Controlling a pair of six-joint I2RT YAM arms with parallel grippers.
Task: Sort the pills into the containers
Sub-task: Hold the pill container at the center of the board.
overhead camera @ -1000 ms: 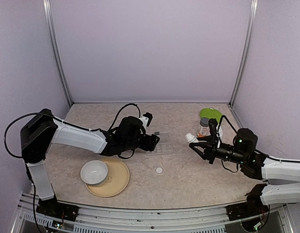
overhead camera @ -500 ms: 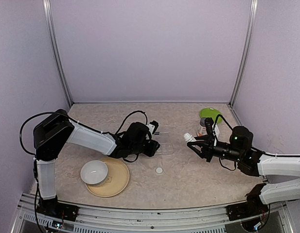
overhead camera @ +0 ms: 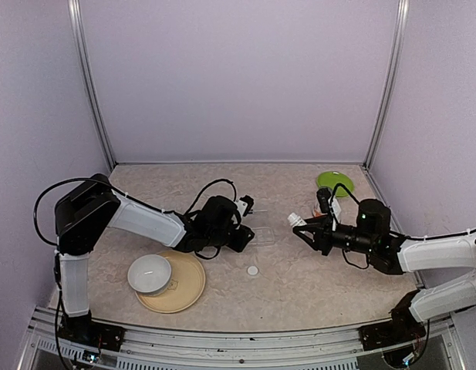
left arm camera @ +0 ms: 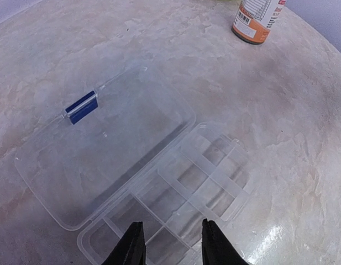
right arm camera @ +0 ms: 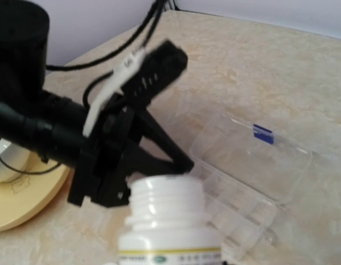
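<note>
The containers are the compartments of a clear pill box (left arm camera: 184, 185) that lies open, its lid (left arm camera: 104, 154) with a blue latch folded flat to the back. In the top view the pill box (overhead camera: 262, 236) is at mid-table. My left gripper (left arm camera: 171, 247) hangs low over the near compartments, jaws a narrow gap apart with only dividers showing between them. My right gripper (overhead camera: 308, 230) is shut on a small white bottle (right arm camera: 169, 223), uncapped and tilted with its mouth toward the box. The white bottle (overhead camera: 298, 220) is just right of the box. No pills show.
A white cap (overhead camera: 253, 270) lies in front of the box. A white bowl (overhead camera: 150, 274) sits on a tan plate (overhead camera: 187, 287) at the near left. An orange-labelled bottle (overhead camera: 324, 202) and a green disc (overhead camera: 334, 181) stand at the back right.
My left gripper's jaws have narrowed and it has settled at the box's near edge. The right arm has carried the white bottle leftward, closer to the box.
</note>
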